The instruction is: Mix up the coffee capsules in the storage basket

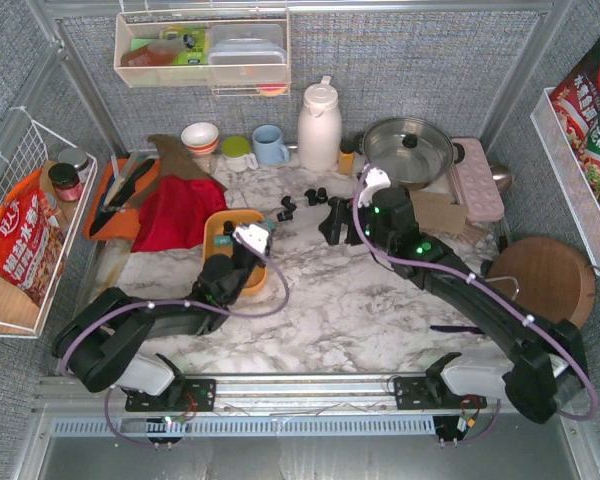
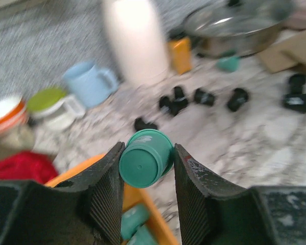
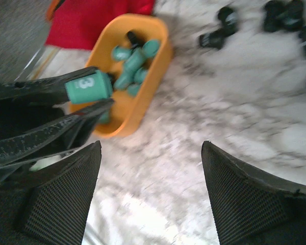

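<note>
The orange storage basket [image 1: 223, 226] sits left of centre on the marble table and holds several teal capsules [image 3: 132, 69] and one black capsule [image 3: 134, 38]. My left gripper [image 2: 145, 163] is shut on a teal capsule [image 2: 144, 157] and holds it above the basket's far rim [image 2: 149, 212]. The top view shows this gripper [image 1: 270, 224] at the basket's right end. Several black capsules [image 2: 204, 96] lie loose on the table beyond it, also in the top view [image 1: 315, 194]. My right gripper [image 3: 150, 153] is open and empty above bare marble, to the right of the basket [image 3: 143, 97]. It is near the loose capsules in the top view [image 1: 332, 225].
A red cloth [image 1: 178, 210] and a darker orange utensil tray [image 1: 115, 200] lie left of the basket. A blue mug [image 1: 270, 145], a white thermos [image 1: 318, 125] and a lidded pot [image 1: 408, 150] stand at the back. A round wooden board [image 1: 542, 280] lies right.
</note>
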Action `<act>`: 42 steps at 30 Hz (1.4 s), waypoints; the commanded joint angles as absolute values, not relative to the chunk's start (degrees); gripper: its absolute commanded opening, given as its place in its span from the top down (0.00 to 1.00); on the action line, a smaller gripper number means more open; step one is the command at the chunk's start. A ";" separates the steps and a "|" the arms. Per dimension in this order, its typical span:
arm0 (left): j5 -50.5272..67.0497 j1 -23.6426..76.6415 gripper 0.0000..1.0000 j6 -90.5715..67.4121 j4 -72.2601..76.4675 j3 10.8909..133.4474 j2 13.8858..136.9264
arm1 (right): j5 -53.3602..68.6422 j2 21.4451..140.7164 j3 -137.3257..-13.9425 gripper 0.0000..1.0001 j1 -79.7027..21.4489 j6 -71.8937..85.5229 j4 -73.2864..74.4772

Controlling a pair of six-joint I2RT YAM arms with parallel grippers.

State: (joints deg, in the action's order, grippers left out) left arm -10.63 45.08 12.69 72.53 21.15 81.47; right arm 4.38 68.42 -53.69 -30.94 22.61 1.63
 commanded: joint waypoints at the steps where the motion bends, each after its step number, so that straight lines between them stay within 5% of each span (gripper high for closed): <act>1: -21.14 39.09 0.68 0.56 58.63 25.51 83.83 | -12.27 74.54 -56.65 0.17 -27.66 16.10 3.20; 6: -22.77 33.02 0.55 -8.78 50.74 28.77 87.36 | -19.45 89.82 -62.77 0.16 -20.13 17.10 -1.25; 15: -28.59 32.11 0.01 -22.40 44.25 30.61 87.09 | -23.96 114.77 -78.99 0.12 -13.62 21.95 -7.32; 26: -24.53 32.15 0.01 -25.92 40.83 31.26 78.36 | -25.92 128.54 -94.88 0.10 -12.13 23.17 -5.11; 42: -22.68 32.14 0.01 -28.01 42.06 30.10 74.38 | -22.43 140.60 -120.85 0.20 -10.38 18.24 23.77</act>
